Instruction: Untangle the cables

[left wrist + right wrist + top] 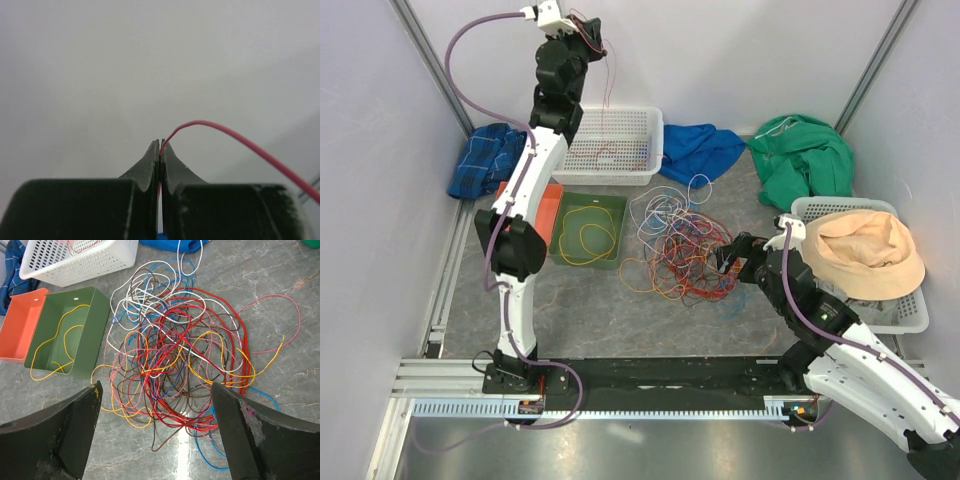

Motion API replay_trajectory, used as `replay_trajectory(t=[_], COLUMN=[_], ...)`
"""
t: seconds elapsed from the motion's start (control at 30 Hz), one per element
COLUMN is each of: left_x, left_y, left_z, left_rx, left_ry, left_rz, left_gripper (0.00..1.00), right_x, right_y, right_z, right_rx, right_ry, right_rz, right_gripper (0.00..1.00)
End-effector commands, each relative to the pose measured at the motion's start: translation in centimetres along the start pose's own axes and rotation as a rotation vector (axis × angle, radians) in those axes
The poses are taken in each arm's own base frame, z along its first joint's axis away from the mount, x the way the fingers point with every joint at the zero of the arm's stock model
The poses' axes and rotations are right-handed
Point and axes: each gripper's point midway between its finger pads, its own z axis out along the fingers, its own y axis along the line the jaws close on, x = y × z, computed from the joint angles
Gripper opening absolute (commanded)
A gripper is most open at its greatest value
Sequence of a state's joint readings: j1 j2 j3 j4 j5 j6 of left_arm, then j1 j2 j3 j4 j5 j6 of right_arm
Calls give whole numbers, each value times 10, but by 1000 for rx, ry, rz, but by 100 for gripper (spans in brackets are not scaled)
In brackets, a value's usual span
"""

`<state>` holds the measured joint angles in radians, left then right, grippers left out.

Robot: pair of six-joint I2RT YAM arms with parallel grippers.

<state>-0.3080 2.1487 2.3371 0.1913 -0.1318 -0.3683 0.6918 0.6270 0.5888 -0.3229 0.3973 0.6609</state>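
- Grey marbled table (620, 320) between pale walls carries the tangle of cables (680, 250) at its middle, just right of the green tray (605, 205), where one yellow cable (585, 240) lies coiled.
- Left gripper (160, 145) is high at the far side, its jaws pinched together on a single red cable (225, 131). That cable hangs down toward the white basket (610, 172), and its lower end seems to reach inside.
- Right gripper (156, 386) hovers low at the right edge of the tangle, fingers (75, 425) spread wide and holding nothing.
- Step in hand, as I judge it: deliver the red cable into the white basket.
- To do it well, bring the left hand lower over the basket's middle before letting go, so the slack piles inside rather than draping over the rim.
- Check first that the hanging length is clear of the pile. From above it looks clear, though so thin a line is hard to follow.
- Open the jaws fully and lift straight up, so the wire does not cling.
- For the right hand, the loose pink loop (285, 315) at the pile's right looks an easier pick than the dense red middle. Pinch one strand only and draw it slowly away from the heap.
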Motion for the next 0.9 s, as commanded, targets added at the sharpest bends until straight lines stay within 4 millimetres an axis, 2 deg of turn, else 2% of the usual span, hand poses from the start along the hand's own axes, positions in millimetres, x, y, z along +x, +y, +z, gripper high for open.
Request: replay_trajectory(t=[0.0, 0.03, 0.1, 0.17, 0.2, 0.27, 0.3, 0.33, 0.37, 0.4, 0.43, 0.47, 0.5, 0.53, 0.57, 0.6, 0.7, 0.73, 0.77, 0.8, 0.87], left_x=[1, 26, 28, 52, 57, 87, 96, 111, 115, 112, 121, 117, 98, 98, 90, 66, 59, 50, 51, 67, 84], left_y=[21, 31, 39, 54, 62, 78, 81, 89, 94, 95, 99, 97, 92, 92, 88, 81, 76, 66, 69, 75, 82], left_z=[19, 25, 30, 32, 32, 32, 31, 28, 26, 25, 21, 20, 18, 14, 12, 8, -7, -11, -14, -20, -22], left_rx=[-45, -57, -71, -94, -122, -148, -148, -172, -192, -204, -217, -222, -230, -239, -237, -247, -289, -291, -314, -334, -348], left_ry=[-119, -92, -114, -86, -82, -28, -4, 35, 43, 40, 62, 57, 28, 35, 25, -3, 41, 46, 70, 157, 247], left_rz=[72, 90, 120, 140, 145, 154, 152, 152, 143, 122, 119, 108, 80, 76, 73, 74, 120, 139, 195, 240, 312], left_gripper=[2, 2, 2, 2, 2, 2, 12, 26, 57, 69, 98, 100, 100, 100, 100, 100, 100, 100, 100, 100, 99], right_x=[-9, -8, -4, 2, 8, 14, 20, 22, 23, 26, 27, 27, 26, 26, 26, 25, 25, 25, 25, 25, 26], right_y=[7, 5, 1, -2, -4, -3, -4, -4, -3, -4, -3, -2, -2, -2, -1, -1, -1, -1, 0, 0, 4], right_z=[1, 3, 6, 11, 15, 19, 23, 24, 26, 28, 29, 29, 29, 29, 29, 28, 27, 26, 26, 25, 23], right_rx=[-35, -27, -11, -1, 7, 3, 10, 12, 11, 14, 12, 11, 10, 9, 6, 5, -3, -2, -3, -5, -21], right_ry=[-51, -51, -51, -42, -26, -9, 8, 18, 21, 36, 40, 40, 38, 37, 35, 31, 28, 27, 31, 33, 47], right_rz=[5, 1, -7, -13, -17, -19, -26, -28, -29, -34, -36, -36, -35, -35, -29, -29, -15, -12, -12, -4, 4], right_gripper=[98, 98, 98, 98, 98, 98, 98, 98, 98, 98, 98, 98, 98, 98, 98, 98, 98, 98, 98, 98, 98])
